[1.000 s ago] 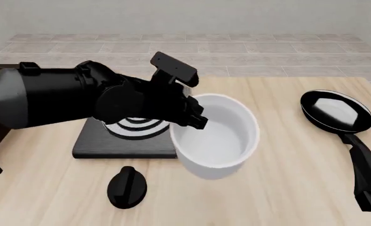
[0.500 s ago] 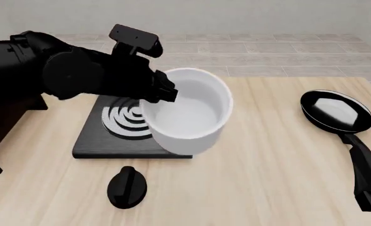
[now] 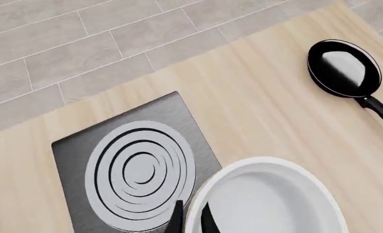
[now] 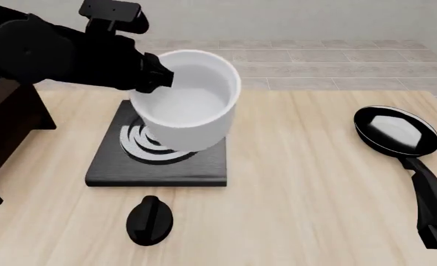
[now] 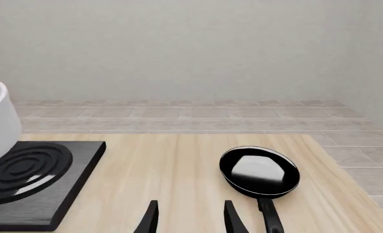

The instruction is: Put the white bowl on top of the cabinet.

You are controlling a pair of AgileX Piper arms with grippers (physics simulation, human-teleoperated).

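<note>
White bowl (image 4: 186, 100) hangs lifted above the stove plate (image 4: 157, 163), its left rim pinched in the left gripper (image 4: 158, 77), jaws clamped on the wall. Going left to right: the cabinet (image 4: 4, 138) at the far left edge, then knob, bowl, frying pan (image 4: 395, 131), and the right gripper (image 5: 188, 218), jaws apart and idle. The cabinet lies left of the bowl, so the left arm is nearer. No writing shows anywhere

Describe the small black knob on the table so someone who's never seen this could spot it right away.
Start at the flat black stove plate with silver rings on the light wooden table. Just in front of it, nearer the arms, lies the small round black knob. Unlike the black frying pan far right, it is small, handleless, with a raised ridge.
</note>
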